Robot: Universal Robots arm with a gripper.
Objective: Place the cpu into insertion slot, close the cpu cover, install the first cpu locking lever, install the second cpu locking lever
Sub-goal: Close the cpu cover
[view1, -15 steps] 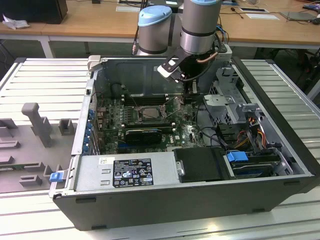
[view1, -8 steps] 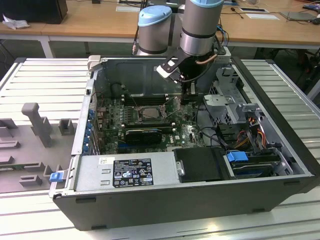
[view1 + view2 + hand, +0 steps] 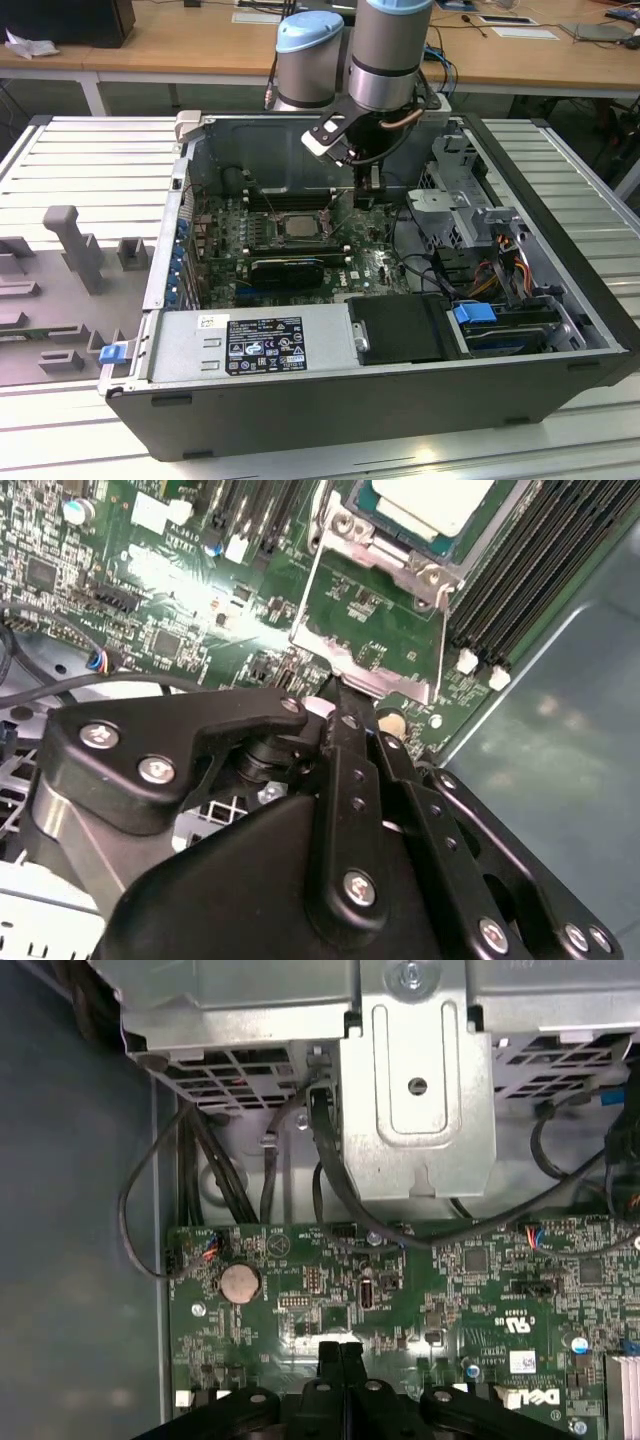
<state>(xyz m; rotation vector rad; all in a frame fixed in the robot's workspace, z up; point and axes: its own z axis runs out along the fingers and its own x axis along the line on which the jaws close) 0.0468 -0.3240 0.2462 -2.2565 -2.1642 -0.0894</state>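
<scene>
The cpu lies flat in the insertion slot on the green board, and it also shows pale near the board's middle in the exterior view. The cpu cover stands swung up and open beside the socket, with the green board showing through its cut-out. My gripper is shut. Its joined fingertips touch the cover's free edge. In the exterior view the gripper hangs inside the case, just on the exterior view's right of the socket. Seen in the first wrist view, the gripper hovers over the board.
Long black memory slots run beside the socket. A grey metal drive cage with black cables stands past the board's edge. A black expansion card and the power supply sit nearer the case's front wall.
</scene>
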